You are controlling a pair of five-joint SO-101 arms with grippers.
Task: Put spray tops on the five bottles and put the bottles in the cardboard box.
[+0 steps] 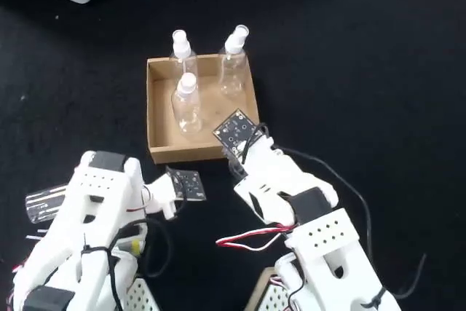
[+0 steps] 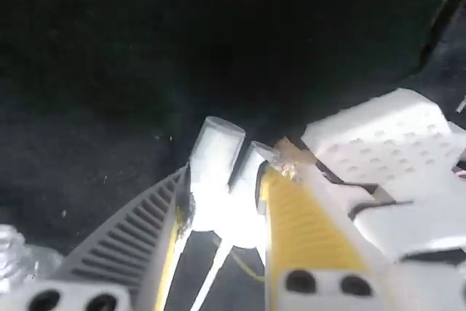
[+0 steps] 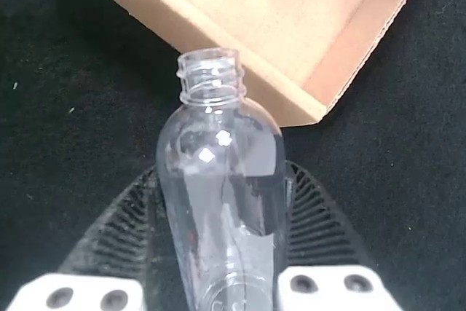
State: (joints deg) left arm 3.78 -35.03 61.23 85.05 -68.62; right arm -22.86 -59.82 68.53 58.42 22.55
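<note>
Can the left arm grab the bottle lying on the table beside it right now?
Probably not yet. The left gripper is still part open around the spray tops, and the lying bottle sits alongside the arm, back from the gripper.

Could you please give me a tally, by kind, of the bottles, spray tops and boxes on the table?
Capped bottle: 3
Uncapped bottle: 2
Loose spray top: 2
Cardboard box: 1
Total: 8
</note>
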